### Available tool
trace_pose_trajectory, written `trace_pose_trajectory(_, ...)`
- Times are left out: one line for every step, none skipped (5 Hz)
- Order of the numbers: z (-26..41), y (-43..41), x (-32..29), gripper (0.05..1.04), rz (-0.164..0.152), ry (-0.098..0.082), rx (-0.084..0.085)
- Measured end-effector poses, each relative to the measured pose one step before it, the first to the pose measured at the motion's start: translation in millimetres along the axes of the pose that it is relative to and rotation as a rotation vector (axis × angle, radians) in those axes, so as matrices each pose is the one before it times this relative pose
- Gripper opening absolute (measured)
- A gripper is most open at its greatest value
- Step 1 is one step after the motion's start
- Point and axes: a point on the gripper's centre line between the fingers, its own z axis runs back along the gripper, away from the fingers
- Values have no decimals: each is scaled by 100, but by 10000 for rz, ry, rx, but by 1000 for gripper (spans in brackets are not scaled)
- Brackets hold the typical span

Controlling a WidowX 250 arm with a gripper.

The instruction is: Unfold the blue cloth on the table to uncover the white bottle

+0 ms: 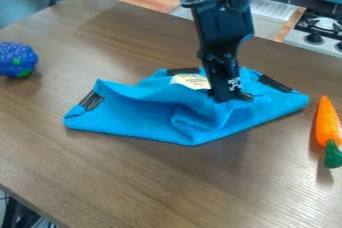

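Note:
The black gripper (229, 96) hangs down from the top edge over the right half of a bright blue cloth (137, 117), its tip at the fabric. Whether it grasps any of the fabric I cannot tell. The cloth lies rumpled on the brown table (127, 172), with raised folds left of the gripper and below it. Black patches mark its left corner, back edge and right side. A cream label (191, 81) shows just left of the gripper.
An orange toy carrot (326, 122) with a green top lies at the right edge. At the far left sits a bumpy blue ball (16, 60) with green spots. Behind the table's back edge stands a toy stove (315, 41) at the upper right.

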Motion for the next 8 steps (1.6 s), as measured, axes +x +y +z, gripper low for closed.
trace_pose_trajectory(724,-1168,332,51,-350,-160,-46)
trace_pose_trajectory(1245,-1236,168,51,-119,-167,-310)
trace_pose_trajectory(-403,-1135,-189,51,-100,170,-251)
trace_pose_trajectory(-982,-1542,-266,51,-251,252,-156)
trace_pose_trajectory(-491,-1656,-139,51,-220,91,-142)
trace_pose_trajectory(-1120,-1817,-386,51,-145,253,-271)
trace_pose_trajectory(-846,-1493,278,51,-280,44,-51)
trace_pose_trajectory(-839,-1217,-203,51,-102,225,-257)
